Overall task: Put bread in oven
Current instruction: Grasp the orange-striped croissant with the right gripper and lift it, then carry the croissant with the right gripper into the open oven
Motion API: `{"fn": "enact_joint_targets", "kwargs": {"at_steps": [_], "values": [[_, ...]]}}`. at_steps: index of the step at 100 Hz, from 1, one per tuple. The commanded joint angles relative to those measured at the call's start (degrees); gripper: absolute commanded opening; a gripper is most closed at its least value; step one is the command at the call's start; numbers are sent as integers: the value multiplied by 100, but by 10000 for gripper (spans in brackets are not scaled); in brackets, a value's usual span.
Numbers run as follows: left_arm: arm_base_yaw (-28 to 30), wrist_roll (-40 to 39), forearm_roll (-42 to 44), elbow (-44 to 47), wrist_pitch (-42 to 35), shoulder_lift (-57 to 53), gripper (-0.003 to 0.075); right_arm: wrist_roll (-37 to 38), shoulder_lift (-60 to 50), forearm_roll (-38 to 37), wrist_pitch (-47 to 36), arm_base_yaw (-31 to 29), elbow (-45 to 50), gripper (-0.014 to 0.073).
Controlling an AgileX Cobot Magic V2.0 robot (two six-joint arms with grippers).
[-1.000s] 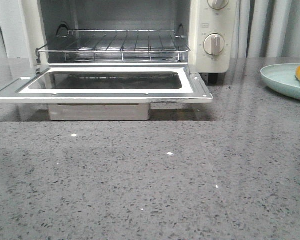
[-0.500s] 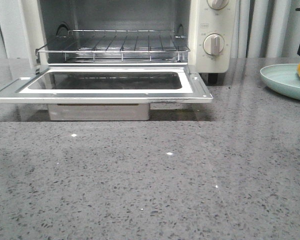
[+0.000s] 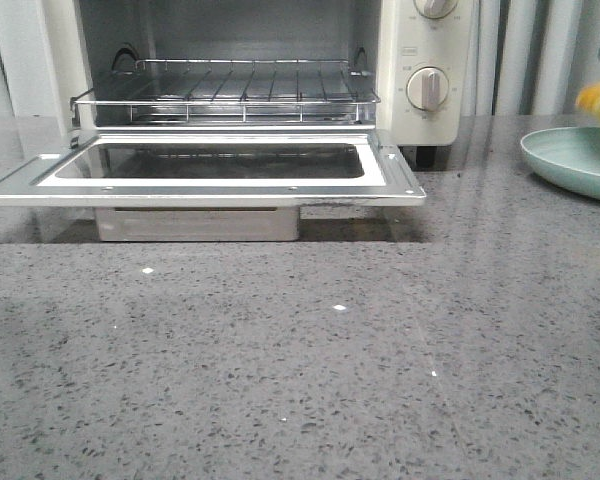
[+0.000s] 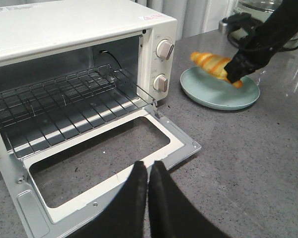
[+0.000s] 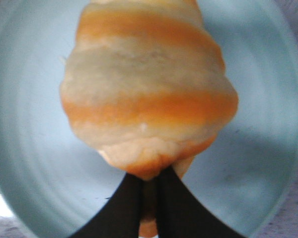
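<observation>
Over the pale green plate [image 4: 219,91], right gripper [image 4: 233,75] clamping one end of the glossy golden-orange, cream-striped bread [image 4: 214,66], carrying it clear. Left gripper [image 4: 148,168] idling, jaws together. Next: swinging across onto the cream-white oven's [image 4: 79,29] wire rack [image 4: 64,101], door lying open.

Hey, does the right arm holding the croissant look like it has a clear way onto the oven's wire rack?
Probably yes. The oven door is dropped fully open, the wire rack sits bare, and nothing lies on the counter between it and the croissant, held above the plate.
</observation>
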Motion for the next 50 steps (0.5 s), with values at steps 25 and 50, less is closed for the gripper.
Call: {"fn": "enact_joint_targets", "kwargs": {"at_steps": [25, 50], "values": [[8, -19, -151, -198, -370, -1, -22, 0, -2251, -8, 222, 640, -149, -57], [8, -19, -151, -198, -541, -1, -22, 0, -3217, 139, 74, 2688, -149, -57]]}}
